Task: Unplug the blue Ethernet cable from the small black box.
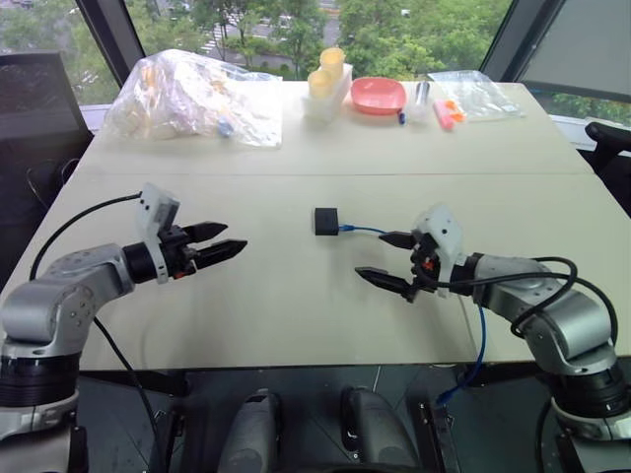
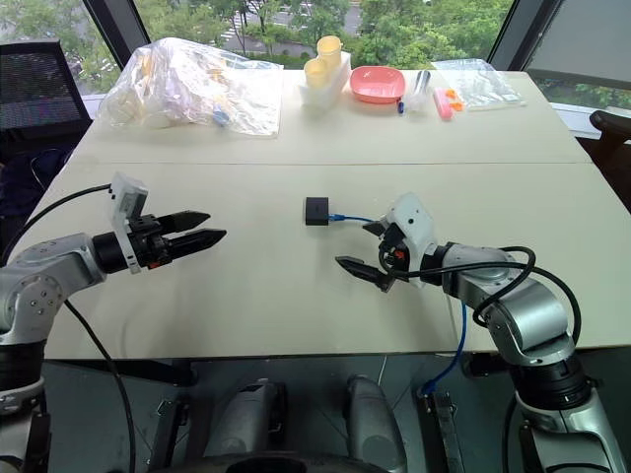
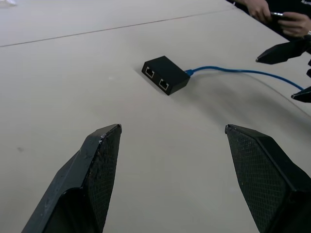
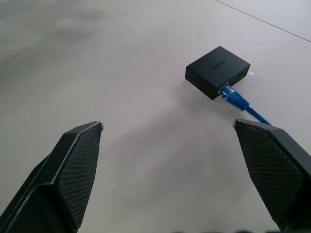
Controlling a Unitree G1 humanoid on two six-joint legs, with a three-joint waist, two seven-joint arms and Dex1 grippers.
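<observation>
Cable (image 4: 237,100) plugged into the box (image 4: 217,71), mid-frame on the desk (image 1: 296,305) in the head views; cord trailing right, passing by the right claw (image 1: 386,258), then dropping over the desk's near edge at lower right. Box lying flat, two empty ports facing the left claw (image 1: 225,240) in its wrist view. Left claw at left-centre of the frame, black fingers parted, holding nothing, well apart from the box. Right claw right of centre, spread wide and empty, near the cord but not on it. Plug not yet pulled.

Risks, as judged from here:
- Light, loose box likely to slide or lift with the cable if tugged by the right claw alone, with nothing pinning the box.
- Pulling on the cord instead of the plug body likely to leave the latch tab engaged, straining the wire.
- Wide fingers closing near the plug could nudge the box and turn it away.
</observation>
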